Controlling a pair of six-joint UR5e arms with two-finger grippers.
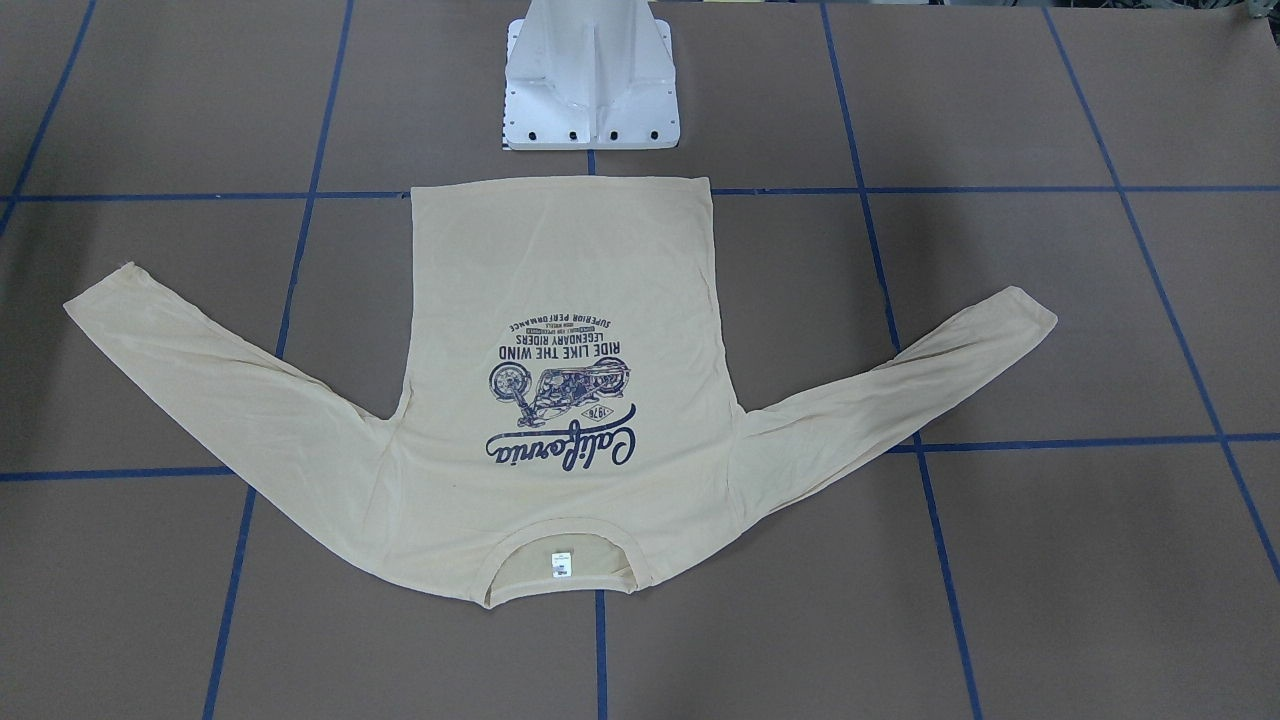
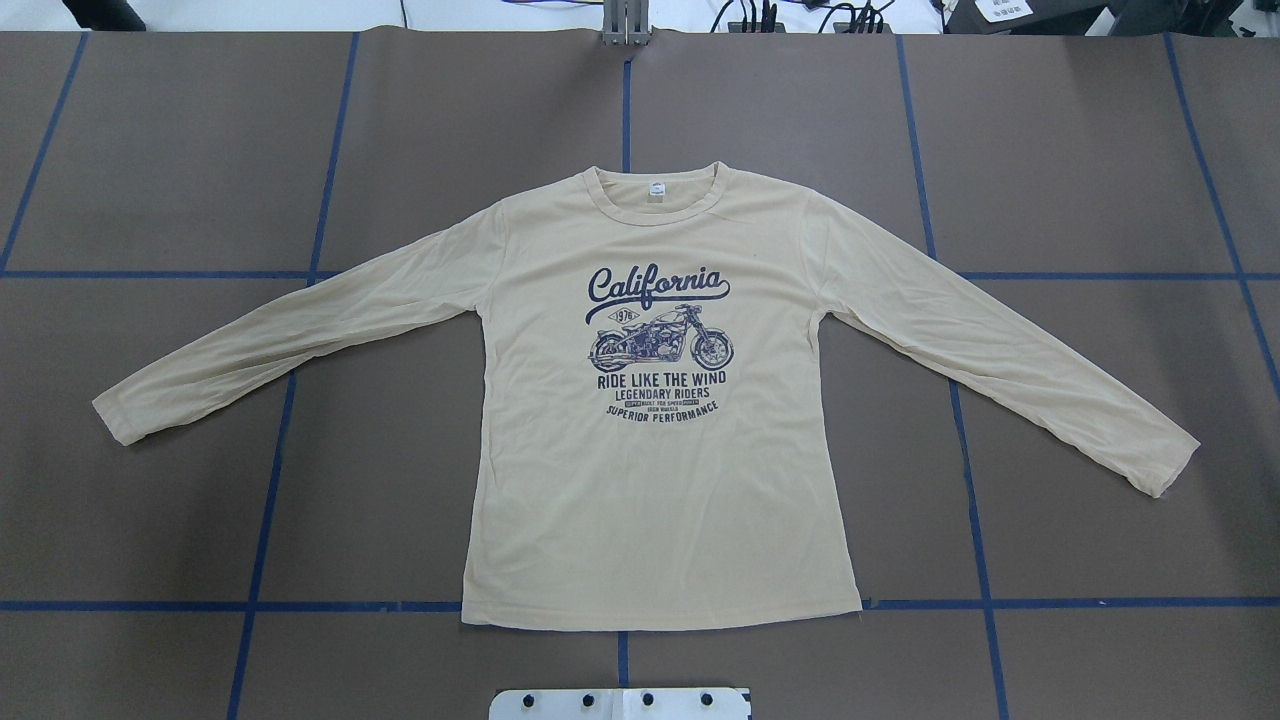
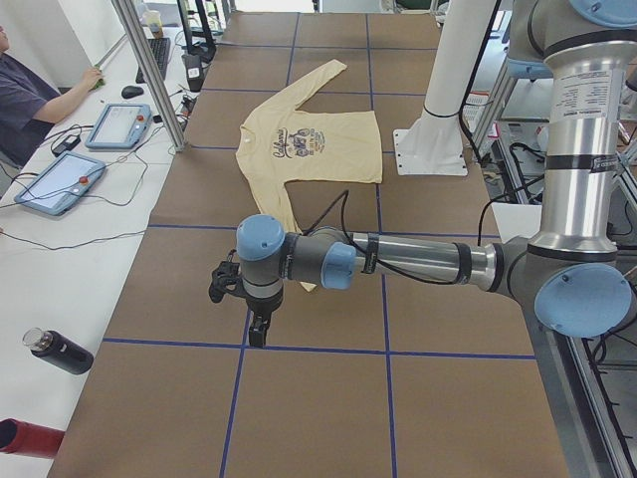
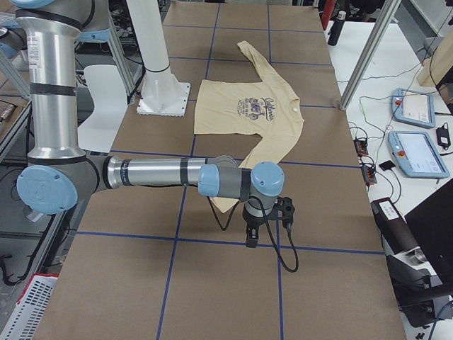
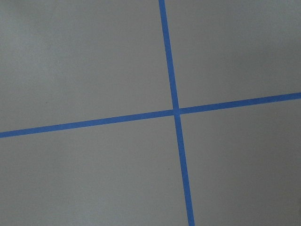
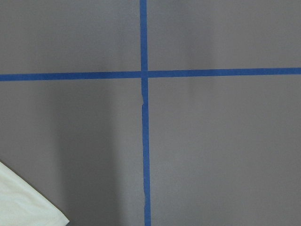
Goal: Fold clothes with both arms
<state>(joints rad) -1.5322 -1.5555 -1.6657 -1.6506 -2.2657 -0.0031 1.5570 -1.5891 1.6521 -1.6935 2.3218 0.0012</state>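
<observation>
The clothes are one cream-yellow long-sleeved shirt [image 2: 660,480] lying flat on the brown table, print side up, both sleeves spread out. Its navy "California" motorcycle print [image 2: 655,340] and white neck label [image 2: 656,188] show. The left gripper [image 3: 257,337] points down over bare table past the shirt's left cuff; I cannot tell whether it is open or shut. Beyond the other cuff, the right gripper [image 4: 250,239] also points down, and its state cannot be told either. A corner of the cuff [image 6: 23,202] shows in the right wrist view. Neither gripper touches the shirt.
The white pedestal base [image 1: 590,90] stands just behind the shirt's hem. Blue tape lines [image 5: 176,112] grid the table. A person [image 3: 30,90] sits at a side bench with tablets [image 3: 55,184]; a black bottle [image 3: 60,351] lies there.
</observation>
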